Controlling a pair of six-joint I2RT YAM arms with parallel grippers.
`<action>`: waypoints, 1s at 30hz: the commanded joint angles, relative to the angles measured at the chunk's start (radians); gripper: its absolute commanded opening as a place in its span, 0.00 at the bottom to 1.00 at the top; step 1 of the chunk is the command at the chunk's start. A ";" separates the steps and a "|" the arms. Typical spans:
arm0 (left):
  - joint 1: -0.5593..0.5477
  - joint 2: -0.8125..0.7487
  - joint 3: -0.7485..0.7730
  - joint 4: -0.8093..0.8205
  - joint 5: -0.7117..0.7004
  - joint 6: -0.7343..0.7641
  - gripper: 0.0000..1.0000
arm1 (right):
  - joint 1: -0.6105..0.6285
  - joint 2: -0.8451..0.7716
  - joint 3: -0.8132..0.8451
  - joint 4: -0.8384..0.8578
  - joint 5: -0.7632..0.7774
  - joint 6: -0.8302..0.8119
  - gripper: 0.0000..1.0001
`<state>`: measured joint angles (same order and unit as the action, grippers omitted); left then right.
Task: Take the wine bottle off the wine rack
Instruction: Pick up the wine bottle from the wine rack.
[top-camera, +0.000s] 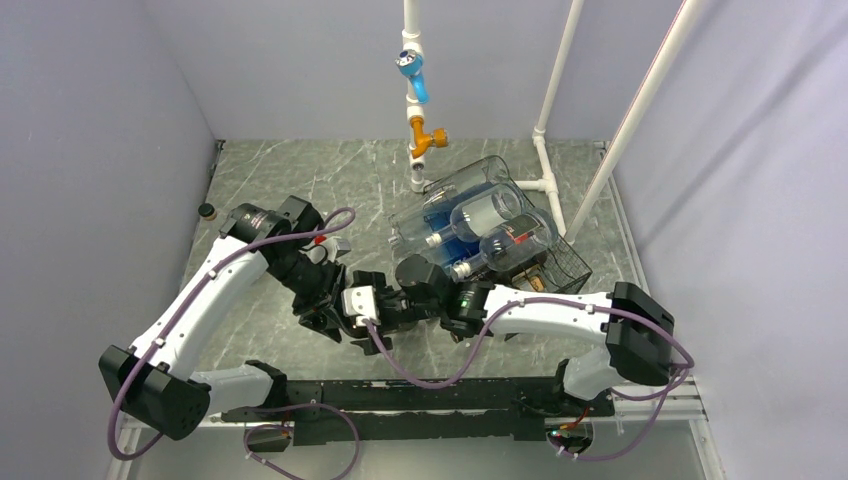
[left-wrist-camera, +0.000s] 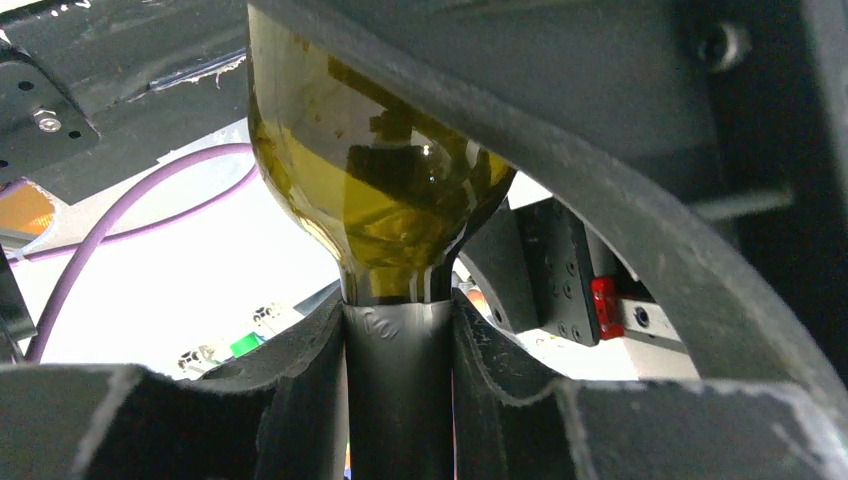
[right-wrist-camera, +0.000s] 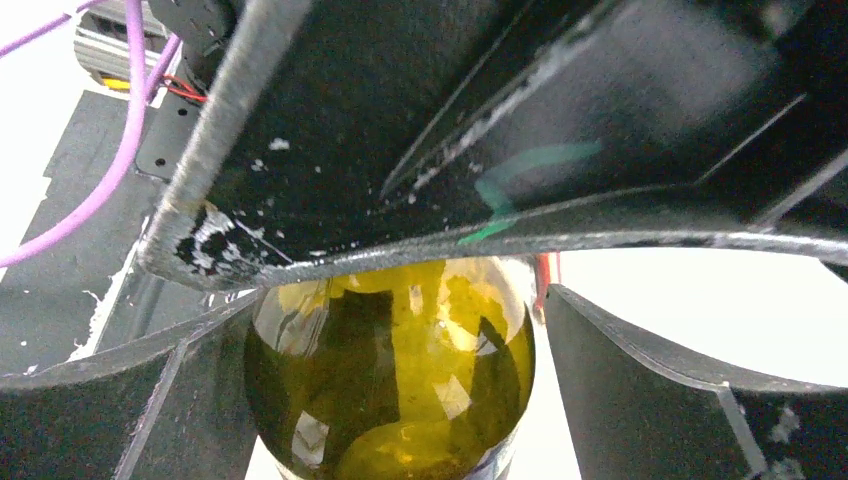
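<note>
Seemingly the main part is done. My left fingers (left-wrist-camera: 300, 390) are clamped on the dark-wrapped neck of the wine bottle (left-wrist-camera: 380, 180), and my right fingers (right-wrist-camera: 620, 390) stand wide on either side of its olive-green body, with a sliver of light down one side, so I judge they are not squeezing it. From above, both sets of fingers meet just beside the rack (top-camera: 565, 268), which carries only clear bottles (top-camera: 480, 212). What remains, I judge, is setting the wine bottle on the bench (top-camera: 300, 180).
</note>
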<state>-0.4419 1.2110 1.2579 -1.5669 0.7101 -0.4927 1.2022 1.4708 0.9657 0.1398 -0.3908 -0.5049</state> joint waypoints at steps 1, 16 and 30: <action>0.003 -0.018 0.032 0.014 0.078 0.023 0.00 | 0.002 0.007 -0.015 0.070 0.035 -0.015 0.98; 0.017 -0.051 -0.014 0.050 0.062 0.015 0.42 | 0.003 0.029 0.017 0.013 -0.044 -0.016 0.13; 0.047 -0.136 0.007 0.068 -0.042 -0.038 0.95 | -0.030 0.022 0.019 0.000 -0.133 0.032 0.00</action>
<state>-0.4068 1.1225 1.2026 -1.5402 0.6548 -0.4808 1.1896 1.5051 0.9524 0.1249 -0.4900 -0.5148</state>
